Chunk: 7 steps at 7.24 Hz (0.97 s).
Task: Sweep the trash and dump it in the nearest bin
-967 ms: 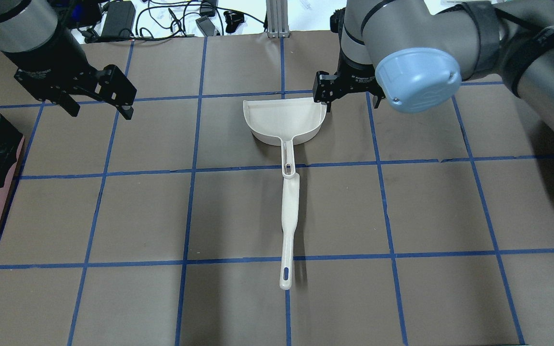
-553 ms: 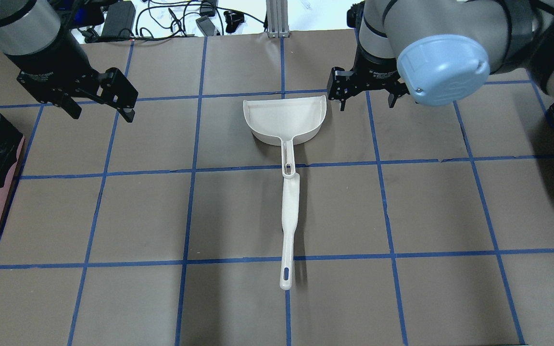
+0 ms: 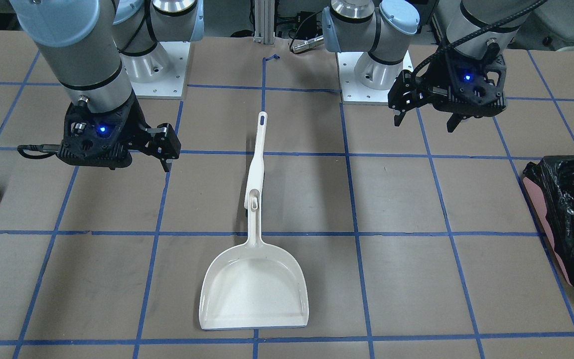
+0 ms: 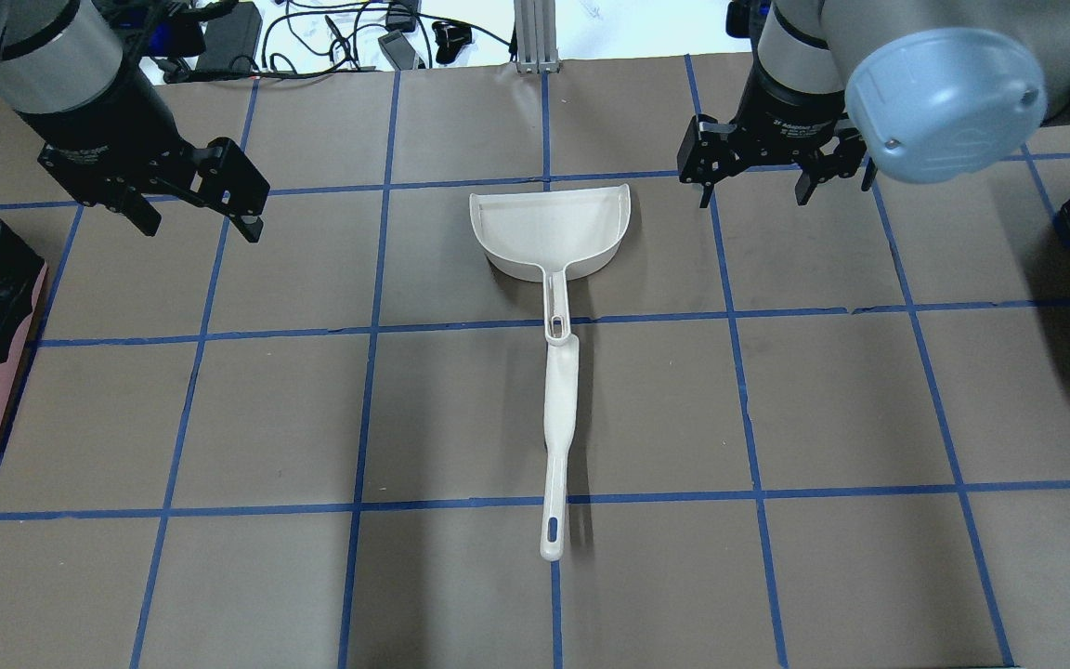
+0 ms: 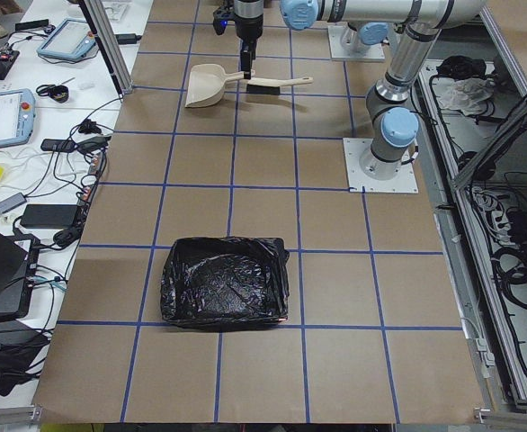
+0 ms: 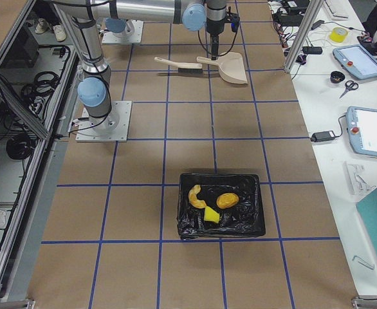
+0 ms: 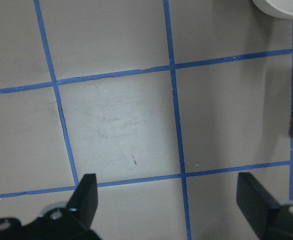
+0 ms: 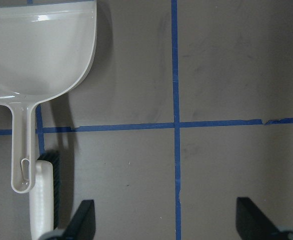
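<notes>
Fingers (image 7: 86, 196) of the left gripper (image 4: 199, 221) are spread wide and empty above the bare brown table (image 4: 851, 400). Those of the right gripper (image 4: 753, 193) are likewise parted and hold nothing. Each wrist view cuts the fingers off at its lower edge, showing only black wedge-shaped tips. Between the two finger pairs, nearer the right ones, lies the smooth white plastic dustpan (image 4: 549, 228), its handle end overlapping the white brush (image 4: 558, 409). The bristles are hidden from above and show as a dark strip in both wrist views. The trash (image 6: 228, 200), an orange lump, a yellow crescent and a yellow chunk, rests inside the bin (image 6: 187, 222), well beyond the right fingers toward the table end. The bin's crinkly black liner is cut to a dark sliver in the overhead view. Outboard of the left fingers sits a pink bin (image 4: 6, 372) lined with a glossy black bag.
</notes>
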Motion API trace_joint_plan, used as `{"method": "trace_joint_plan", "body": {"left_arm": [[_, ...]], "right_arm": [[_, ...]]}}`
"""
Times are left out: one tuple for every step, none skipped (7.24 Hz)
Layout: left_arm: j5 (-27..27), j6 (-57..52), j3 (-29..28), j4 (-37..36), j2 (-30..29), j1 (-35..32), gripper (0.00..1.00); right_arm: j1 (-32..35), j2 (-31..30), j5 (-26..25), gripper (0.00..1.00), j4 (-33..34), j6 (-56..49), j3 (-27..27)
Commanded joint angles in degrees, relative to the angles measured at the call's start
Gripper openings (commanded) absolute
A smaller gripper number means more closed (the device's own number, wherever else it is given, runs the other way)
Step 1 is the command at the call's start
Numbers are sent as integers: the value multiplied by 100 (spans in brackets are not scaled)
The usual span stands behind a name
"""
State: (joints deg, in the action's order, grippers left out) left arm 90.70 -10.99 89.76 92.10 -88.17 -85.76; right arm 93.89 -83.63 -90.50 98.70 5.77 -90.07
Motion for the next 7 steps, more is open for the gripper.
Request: {"method": "trace_joint_plan", "body": {"left_arm": [[-17, 0, 7, 1, 2, -2, 100], [-35, 0, 7, 1, 2, 7, 100], [-44, 0, 7, 1, 2, -2, 100], [-27, 0, 7, 1, 2, 7, 100], [-35, 0, 7, 1, 2, 7, 100], [-18, 0, 7, 1, 2, 7, 100], [0, 0, 7, 1, 2, 7, 100]], "right_arm": [[-73, -65, -12, 100, -78, -180, 7], [-73, -109, -3, 100, -166, -181, -2], [-90, -144, 14, 100, -193, -198, -2], [-91, -145, 15, 100, -236, -199, -2], [-91, -153, 23, 100, -306, -207, -2], [-99, -171, 6, 100, -316, -207, -2], [-169, -197, 6, 100, -333, -260, -10]]}}
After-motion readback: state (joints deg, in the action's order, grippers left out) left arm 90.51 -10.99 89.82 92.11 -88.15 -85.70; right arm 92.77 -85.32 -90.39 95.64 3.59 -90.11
